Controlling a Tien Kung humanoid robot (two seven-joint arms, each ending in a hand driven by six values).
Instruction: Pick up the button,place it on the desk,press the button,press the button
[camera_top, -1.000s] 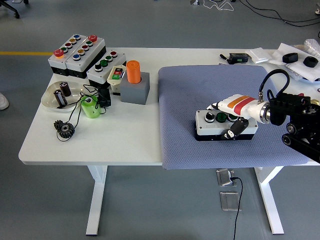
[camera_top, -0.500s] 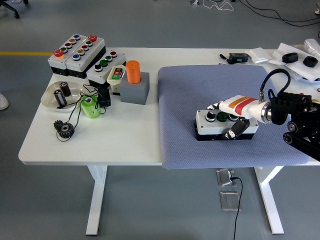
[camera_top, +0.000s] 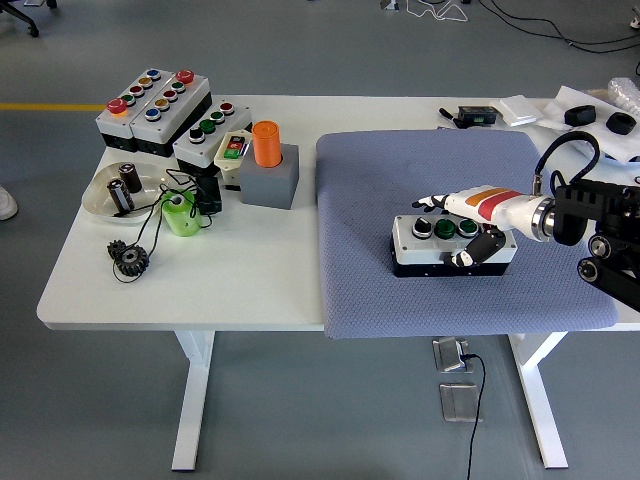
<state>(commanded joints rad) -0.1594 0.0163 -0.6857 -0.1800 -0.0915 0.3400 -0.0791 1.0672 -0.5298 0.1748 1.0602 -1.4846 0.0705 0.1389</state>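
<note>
One button box (camera_top: 440, 244), robot hand (camera_top: 468, 214) open over it

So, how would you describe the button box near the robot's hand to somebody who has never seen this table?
Find the blue-grey mat covering the table's right half. The button box lies on it alone, white-topped with a black base, the right hand around it. The other boxes are crowded at the far left corner.
</note>
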